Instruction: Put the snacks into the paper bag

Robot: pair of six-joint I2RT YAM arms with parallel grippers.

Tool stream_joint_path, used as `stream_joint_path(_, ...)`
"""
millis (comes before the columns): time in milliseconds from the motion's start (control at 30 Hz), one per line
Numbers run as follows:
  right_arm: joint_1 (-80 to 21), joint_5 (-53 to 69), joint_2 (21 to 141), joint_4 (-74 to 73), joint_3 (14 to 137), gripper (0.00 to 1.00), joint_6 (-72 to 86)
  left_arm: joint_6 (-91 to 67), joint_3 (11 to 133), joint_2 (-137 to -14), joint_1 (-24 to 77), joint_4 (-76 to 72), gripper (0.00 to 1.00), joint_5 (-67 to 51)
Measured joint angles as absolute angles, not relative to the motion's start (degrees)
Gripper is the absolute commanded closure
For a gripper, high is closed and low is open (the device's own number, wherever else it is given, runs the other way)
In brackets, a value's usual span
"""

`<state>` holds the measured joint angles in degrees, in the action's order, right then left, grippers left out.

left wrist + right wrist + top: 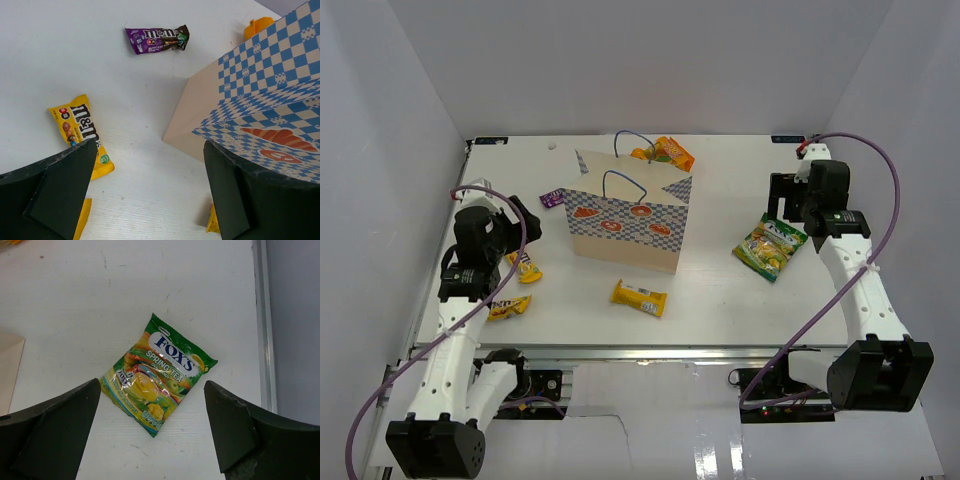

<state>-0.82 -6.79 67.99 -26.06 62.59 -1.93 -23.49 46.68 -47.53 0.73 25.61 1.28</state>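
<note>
High rear overview, close downward wrist views, paper bag (625, 228) shared

The bag (625, 235) is matt kraft paper. The green pouch (157, 372) is glossy, crinkled plastic film. The desk (720, 300) looks smooth, matt white, with faint scuffs.

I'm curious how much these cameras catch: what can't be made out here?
Top view: the bag, its inside hidden by its own walls.
Top view: the orange pouch, partly behind the bag's rim; inside or behind, unclear.
Left wrist view: the yellow packet, its lower end covered by the left end effector.
Top view: the purple packet, its print too small.
</note>
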Motion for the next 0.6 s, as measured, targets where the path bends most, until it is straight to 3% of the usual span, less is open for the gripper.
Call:
stream_joint_path(333, -1.28, 20.27, 68.07, -31.14, 65.52, 0.1, -25.19, -12.23, 49.39, -56.71, 0.71, 22.68, 0.02, 3.7)
stream_joint_path(600, -1.65, 32.77, 71.44, -39.68, 66.59, 0.06, -41.52, 1.98, 56.29, -79.53, -2.0, 14.59, 0.02, -2.11)
